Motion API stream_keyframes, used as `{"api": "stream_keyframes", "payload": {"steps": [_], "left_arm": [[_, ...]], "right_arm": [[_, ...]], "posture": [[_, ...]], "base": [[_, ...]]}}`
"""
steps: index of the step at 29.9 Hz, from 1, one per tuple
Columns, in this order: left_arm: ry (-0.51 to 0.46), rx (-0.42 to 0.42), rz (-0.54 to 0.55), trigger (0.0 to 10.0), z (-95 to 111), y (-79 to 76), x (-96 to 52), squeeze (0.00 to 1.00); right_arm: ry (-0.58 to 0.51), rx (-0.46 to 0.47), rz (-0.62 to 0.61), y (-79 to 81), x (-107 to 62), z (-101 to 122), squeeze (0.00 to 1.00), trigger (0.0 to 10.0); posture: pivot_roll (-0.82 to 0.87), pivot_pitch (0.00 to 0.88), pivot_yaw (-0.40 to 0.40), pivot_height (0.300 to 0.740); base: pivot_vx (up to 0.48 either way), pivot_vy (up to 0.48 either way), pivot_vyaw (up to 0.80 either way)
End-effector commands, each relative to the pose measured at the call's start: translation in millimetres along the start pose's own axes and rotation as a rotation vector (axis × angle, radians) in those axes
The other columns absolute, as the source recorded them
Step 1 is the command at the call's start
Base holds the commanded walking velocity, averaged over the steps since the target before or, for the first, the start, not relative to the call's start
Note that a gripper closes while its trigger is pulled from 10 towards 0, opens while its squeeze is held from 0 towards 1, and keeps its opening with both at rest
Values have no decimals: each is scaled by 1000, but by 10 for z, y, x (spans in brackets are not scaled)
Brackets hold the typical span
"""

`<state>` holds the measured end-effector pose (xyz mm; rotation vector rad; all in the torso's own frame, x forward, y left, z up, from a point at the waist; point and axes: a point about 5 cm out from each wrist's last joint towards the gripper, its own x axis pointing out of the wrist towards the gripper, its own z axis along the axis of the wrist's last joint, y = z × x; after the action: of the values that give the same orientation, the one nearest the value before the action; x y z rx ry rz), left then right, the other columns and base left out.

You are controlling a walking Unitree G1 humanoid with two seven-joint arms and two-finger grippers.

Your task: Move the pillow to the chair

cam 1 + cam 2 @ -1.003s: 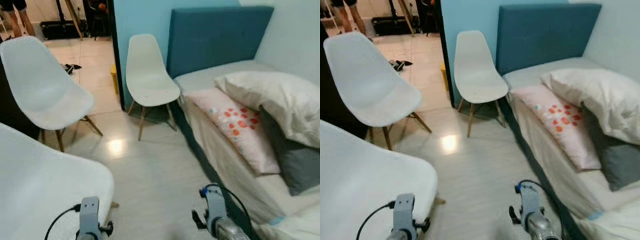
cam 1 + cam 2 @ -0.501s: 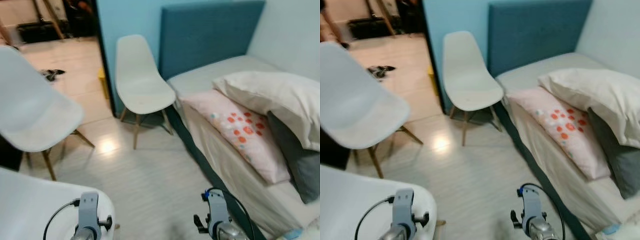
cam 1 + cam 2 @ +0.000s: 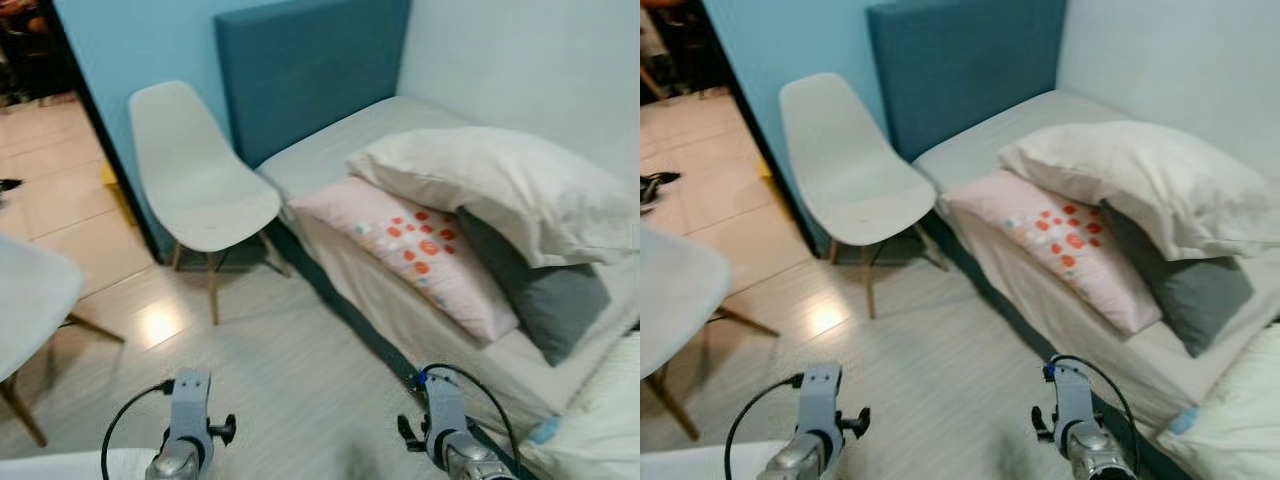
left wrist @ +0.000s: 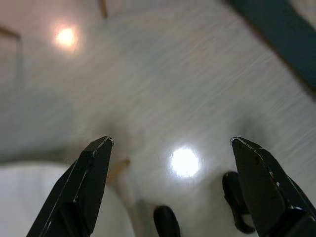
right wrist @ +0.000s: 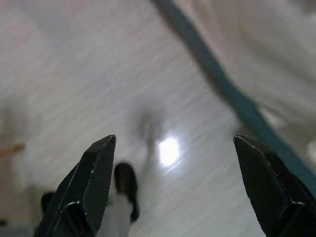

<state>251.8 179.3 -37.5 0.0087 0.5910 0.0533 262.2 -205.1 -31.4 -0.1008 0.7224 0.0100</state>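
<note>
- Ahead, our pink dotted pillow [image 3: 425, 252] lies on the bed [image 3: 330, 160], under a cream pillow [image 3: 500, 190].
- Beside the bed's headboard [image 3: 310, 70] stands a white chair [image 3: 195, 175].
- Our left gripper [image 4: 170, 148] and right gripper [image 5: 173, 143] hang spread, holding nothing, above the floor [image 3: 290, 370].

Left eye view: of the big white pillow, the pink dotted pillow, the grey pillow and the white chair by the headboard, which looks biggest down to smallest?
1. White pillow
2. White chair, close to it; nearness makes that unsure
3. Pink dotted pillow
4. Grey pillow, partly covered

No text, label, brand, number or sign is legible anywhere.
</note>
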Motion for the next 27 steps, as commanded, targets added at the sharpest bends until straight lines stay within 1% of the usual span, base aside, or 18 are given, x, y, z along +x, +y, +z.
{"api": "stream_keyframes", "payload": {"steps": [1, 2, 4, 6, 7, 8, 9, 10, 12, 13, 14, 15, 17, 18, 20, 22, 23, 27], "left_arm": [[5, 12, 10, 10000, -70, 50, -34, 0], [-17, 14, 11, 10000, -47, 65, -36, 0], [-158, -2, 4, 10000, 87, 132, -66, 0], [-272, -23, 0, 10000, 184, 189, -123, 0], [-300, -31, 0, 10000, 203, 205, -145, 0], [-300, -31, 0, 10000, 203, 205, -145, 0], [-365, -4, 31, 10000, 239, 276, -228, 0], [-365, -4, 31, 10000, 239, 276, -228, 0], [-420, 49, 81, 10000, 273, 353, -327, 0], [-443, 49, 110, 10000, 294, 396, -376, 0], [-443, 49, 110, 10000, 294, 396, -376, 0], [-456, 47, 129, 10000, 306, 423, -406, 0], [-498, 59, 166, 10000, 353, 481, -519, 0], [-498, 59, 166, 10000, 353, 481, -519, 0], [-537, 86, 191, 10000, 395, 523, -656, 0], [-549, 89, 186, 10000, 402, 521, -745, 0], [-555, 95, 179, 10000, 396, 486, -784, 0], [-562, 75, 172, 10000, 389, 375, -920, 0]], "right_arm": [[-10, -25, 19, 21, -6, -15, 0, 10000], [-31, -32, 22, 6, -7, 11, 0, 10000], [-139, -53, 41, -45, -26, 133, 0, 10000], [-225, -76, 55, -81, -60, 200, 0, 10000], [-247, -83, 59, -90, -74, 209, 0, 10000], [-247, -83, 59, -90, -74, 209, 0, 10000], [-307, -90, 69, -108, -125, 212, 0, 10000], [-307, -90, 69, -108, -125, 212, 0, 10000], [-362, -104, 70, -128, -181, 223, 0, 10000], [-384, -113, 66, -144, -203, 243, 0, 10000], [-384, -113, 66, -144, -203, 243, 0, 10000], [-398, -118, 64, -154, -216, 257, 0, 10000], [-450, -129, 70, -175, -264, 333, 0, 10000], [-450, -129, 70, -175, -264, 333, 0, 10000], [-500, -157, 96, -165, -324, 404, 0, 10000], [-532, -184, 125, -127, -376, 440, 0, 10000], [-546, -191, 140, -101, -404, 456, 0, 10000], [-583, -213, 184, -17, -510, 493, 0, 10000]], "posture": [[-185, 105, 18, 740], [-186, 106, 17, 740], [-186, 117, 14, 740], [-184, 125, 10, 740], [-183, 126, 9, 740], [-183, 126, 9, 740], [-185, 131, 13, 740], [-185, 131, 13, 740], [-186, 132, 15, 740], [-184, 134, 17, 740], [-184, 134, 17, 740], [-184, 134, 17, 740], [-175, 137, 17, 740], [-175, 137, 17, 740], [-170, 139, 15, 740], [-168, 140, 14, 740], [-166, 142, 9, 740], [-163, 145, 5, 740]], "base": [[0, 0, 0], [0, 0, 0], [0, 0, 0], [0, 0, 0], [0, 0, 0], [0, 0, 0], [0, 0, 0], [0, 0, 0], [0, 0, 0], [0, 0, 0], [0, 0, 0], [0, 0, 0], [0, 0, 0], [0, 0, 0], [0, 0, 0], [0, 0, 0], [0, 0, 0], [0, 0, 0]]}}
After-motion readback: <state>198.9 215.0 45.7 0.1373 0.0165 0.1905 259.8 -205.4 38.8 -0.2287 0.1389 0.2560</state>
